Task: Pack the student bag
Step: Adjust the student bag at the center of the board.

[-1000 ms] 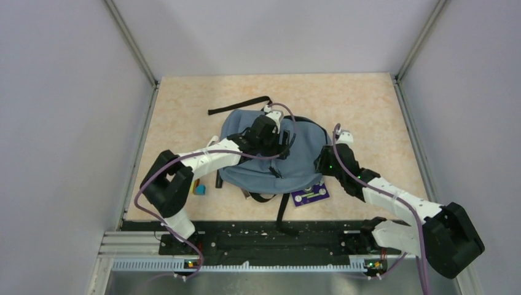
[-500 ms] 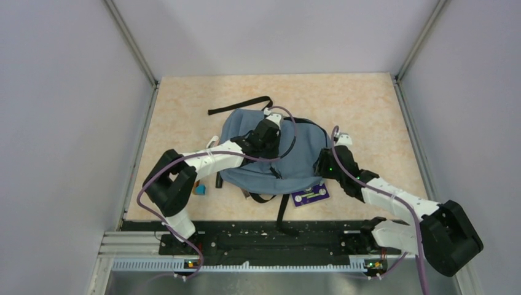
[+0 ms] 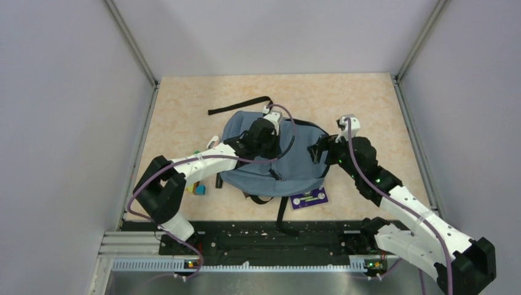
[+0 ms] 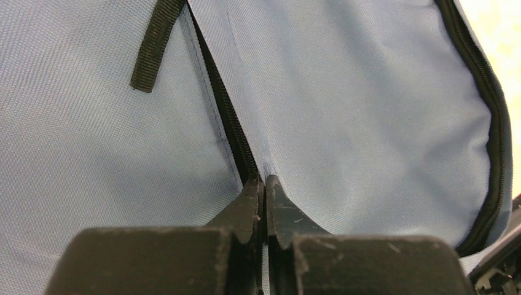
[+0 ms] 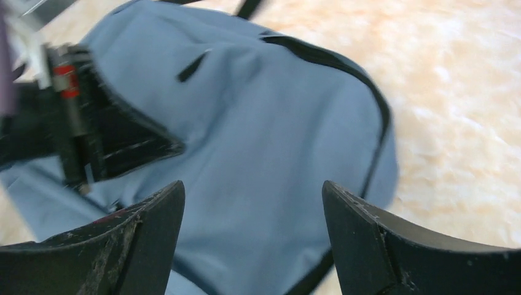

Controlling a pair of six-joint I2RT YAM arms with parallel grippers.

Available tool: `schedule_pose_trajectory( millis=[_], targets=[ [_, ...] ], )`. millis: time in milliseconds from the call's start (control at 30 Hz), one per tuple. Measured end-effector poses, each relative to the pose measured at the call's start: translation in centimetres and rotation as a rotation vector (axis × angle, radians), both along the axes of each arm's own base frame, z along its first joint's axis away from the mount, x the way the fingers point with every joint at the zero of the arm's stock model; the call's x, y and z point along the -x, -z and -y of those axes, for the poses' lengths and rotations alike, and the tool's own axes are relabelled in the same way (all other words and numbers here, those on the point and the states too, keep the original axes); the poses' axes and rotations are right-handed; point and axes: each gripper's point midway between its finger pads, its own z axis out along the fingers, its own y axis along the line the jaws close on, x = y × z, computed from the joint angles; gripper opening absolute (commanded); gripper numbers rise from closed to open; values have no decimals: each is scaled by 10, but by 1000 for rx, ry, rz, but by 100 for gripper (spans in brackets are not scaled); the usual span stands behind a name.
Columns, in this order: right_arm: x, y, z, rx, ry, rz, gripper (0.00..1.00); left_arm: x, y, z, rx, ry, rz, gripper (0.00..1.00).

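Top view, clock face with 12 at the far wall.

Left arm: elbow folded back at 8 o'clock, white forearm stretched toward 2 o'clock, wrist low over the upper middle of the bag. Left gripper [image 4: 265, 182]: jaws together, tips meeting against the bag's dark zip line [image 4: 228, 117]. Could not tell whether cloth or a zip tab was pinched between them.

Small coloured blocks [image 3: 198, 188] lay under the left forearm, just beside the bag's 9 o'clock edge.

The student bag [image 3: 295, 169] lay flat near the middle of the table [image 3: 368, 104], a little toward the near edge. One black strap [image 3: 239, 104] trailed off at 11 o'clock. A purple card [image 3: 309, 198] sat at the bag's 5 o'clock edge, touching or partly under it.

Right arm: elbow down at 4 o'clock, forearm slanting toward 11 o'clock, wrist over the bag's 3 o'clock edge. Right gripper [image 5: 252, 185]: jaws wide apart, nothing between them, hanging above the blue cloth.

Views compared:
- Left wrist camera alone showed the closed tips, the zip and a short black loop [image 4: 153, 46] on the cloth; the top view hid all this under the wrist.
- Right wrist camera alone showed the spread of its fingers [image 5: 144, 230], and the left arm's black wrist at 9 o'clock in its frame.
- Only the top view showed blocks and card.
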Motion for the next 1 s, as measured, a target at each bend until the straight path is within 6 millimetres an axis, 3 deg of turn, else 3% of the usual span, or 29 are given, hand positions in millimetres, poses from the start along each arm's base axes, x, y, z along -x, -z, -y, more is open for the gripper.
schedule_pose_trajectory(
  millis=[100, 233, 267, 467, 633, 1000],
  targets=[
    [6, -10, -23, -13, -146, 35, 75, 5, -5, 2, 20, 18, -6, 0],
    [21, -4, -54, -13, -326, 21, 71, 11, -13, 6, 60, 35, -20, 0],
    [31, 0, -70, -9, -409, 15, 70, 12, -15, 7, 70, 39, -23, 0],
    [72, 14, -114, 32, -615, -1, 65, 15, -21, 8, 94, 46, -29, 0],
    [81, 26, -125, 76, -645, -12, 55, 15, -21, 8, 101, 44, -37, 0],
    [88, 62, -135, 203, -644, -56, 47, 16, -21, 8, 107, 38, -43, 0]
  ],
)
